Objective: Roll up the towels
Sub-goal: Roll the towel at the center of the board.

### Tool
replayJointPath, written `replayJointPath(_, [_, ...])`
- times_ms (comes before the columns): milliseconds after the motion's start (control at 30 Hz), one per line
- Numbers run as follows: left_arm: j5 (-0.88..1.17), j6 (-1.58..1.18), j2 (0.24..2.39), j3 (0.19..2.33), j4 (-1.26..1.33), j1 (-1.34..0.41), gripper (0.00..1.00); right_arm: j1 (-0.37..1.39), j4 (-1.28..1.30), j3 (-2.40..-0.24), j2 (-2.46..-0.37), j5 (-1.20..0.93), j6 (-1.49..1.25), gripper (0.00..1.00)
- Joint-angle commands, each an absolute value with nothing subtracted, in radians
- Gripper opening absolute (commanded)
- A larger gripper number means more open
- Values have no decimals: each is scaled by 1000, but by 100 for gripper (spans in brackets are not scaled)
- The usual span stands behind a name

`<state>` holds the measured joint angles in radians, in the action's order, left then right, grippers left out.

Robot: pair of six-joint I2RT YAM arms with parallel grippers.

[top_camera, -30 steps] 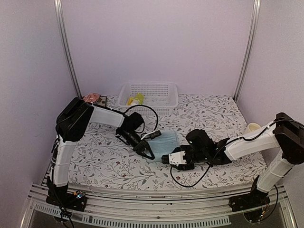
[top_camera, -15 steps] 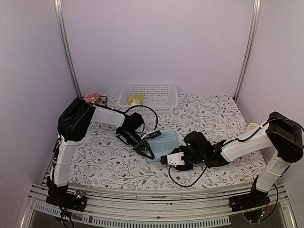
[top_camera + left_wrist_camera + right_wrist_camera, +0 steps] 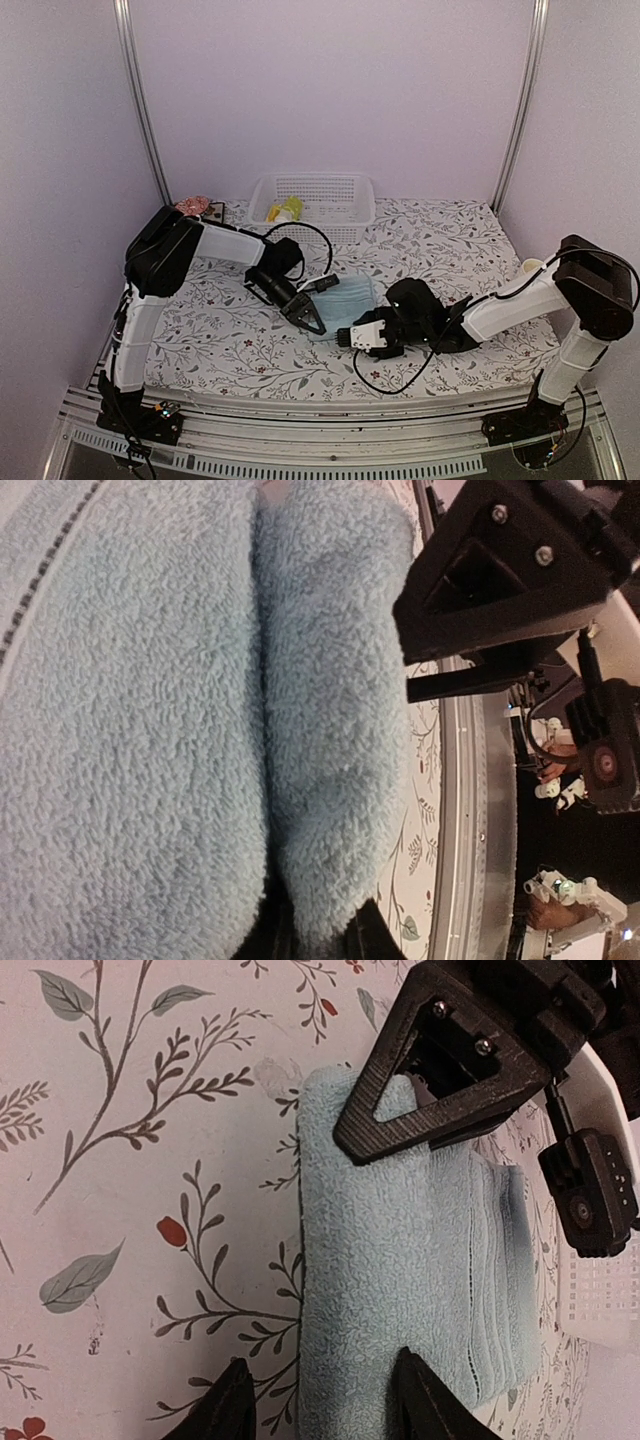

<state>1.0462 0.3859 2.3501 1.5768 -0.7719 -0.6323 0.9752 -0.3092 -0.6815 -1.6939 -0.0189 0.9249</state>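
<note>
A pale light blue towel (image 3: 352,297) lies folded in the middle of the table. My left gripper (image 3: 313,325) sits at its near left corner, shut on a raised fold of the terry (image 3: 150,730); its fingers (image 3: 370,942) barely show beneath the cloth. My right gripper (image 3: 348,337) is low at the towel's near edge and open. In the right wrist view one fingertip (image 3: 235,1400) is over the floral cover and the other over the blue towel (image 3: 400,1250). A yellow-green towel (image 3: 287,210) lies in the basket.
A white plastic basket (image 3: 345,190) stands at the back centre. At the back left are a pink object (image 3: 192,205) and a small dark item (image 3: 214,212). A pale cup (image 3: 533,267) is at the right edge. A floral cover (image 3: 220,335) spreads over the table.
The right arm has slid a little to the left, bringing its gripper closer to the towel's near edge. The left gripper has kept its hold and hardly moved.
</note>
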Motion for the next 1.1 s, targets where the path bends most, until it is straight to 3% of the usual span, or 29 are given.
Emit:
replayJointPath(0, [874, 382, 2420, 1557, -788, -610, 12, 980, -336, -711, -1741, 42, 916, 49])
replayJointPath(200, [867, 389, 2414, 1556, -791, -611, 18, 975, -336, -733, -1793, 91, 884, 43])
replayJointPath(333, [841, 396, 2389, 1536, -783, -611, 25, 956, -262, -771, -1826, 54, 838, 29])
replayJointPath(467, [800, 390, 2355, 1510, -754, -612, 37, 940, -154, -825, -1851, 6, 791, 15])
replayJointPath(533, [773, 388, 2330, 1498, -744, -613, 46, 931, -99, -849, -1846, -32, 766, 12])
replayJointPath(767, [587, 371, 2166, 1418, -658, -618, 64, 910, 100, -933, -1845, -149, 692, 9])
replayJointPath(967, [438, 359, 1980, 1266, -496, -628, 68, 872, 198, -995, -1858, -256, 636, 9])
replayJointPath(1067, [461, 357, 1911, 1195, -410, -632, 71, 861, 211, -1020, -1880, -256, 627, 9])
